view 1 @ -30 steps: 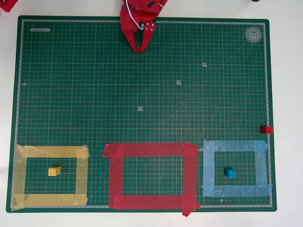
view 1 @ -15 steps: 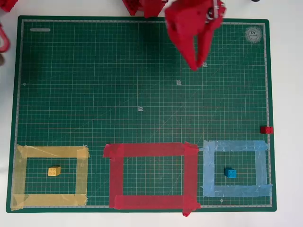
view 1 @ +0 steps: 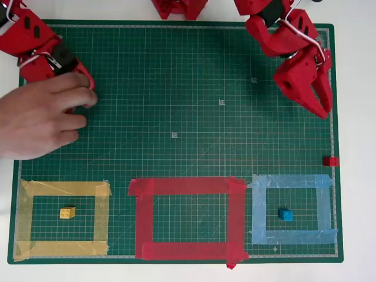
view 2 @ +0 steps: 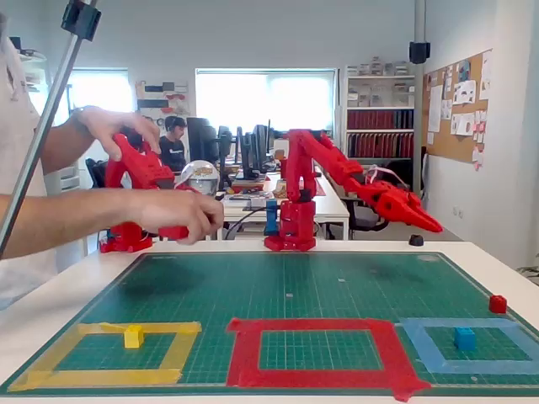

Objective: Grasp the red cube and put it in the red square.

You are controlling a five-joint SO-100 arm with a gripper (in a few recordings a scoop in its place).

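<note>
Claw point(view 1: 324, 110) nearly closed, tips almost meeting, gripping nothing, raised above the green mat point(view 1: 176, 106) toward 2 o'clock in the overhead view; seen in the fixed view point(view 2: 431, 225) pointing down to the right, clear of the surface. Red cube point(view 1: 331, 161) resting on the mat's right edge at about 3 o'clock, just above the light blue tape outline point(view 1: 257, 208) and well apart from the claw. Red square point(view 1: 188, 187) at 6 o'clock, nothing inside it. Blue cube point(view 1: 285, 215) inside the blue outline; yellow cube point(view 1: 67, 212) inside the yellow tape outline point(view 1: 64, 188) at 8 o'clock. White worktop point(view 1: 352, 117) around the mat.
</note>
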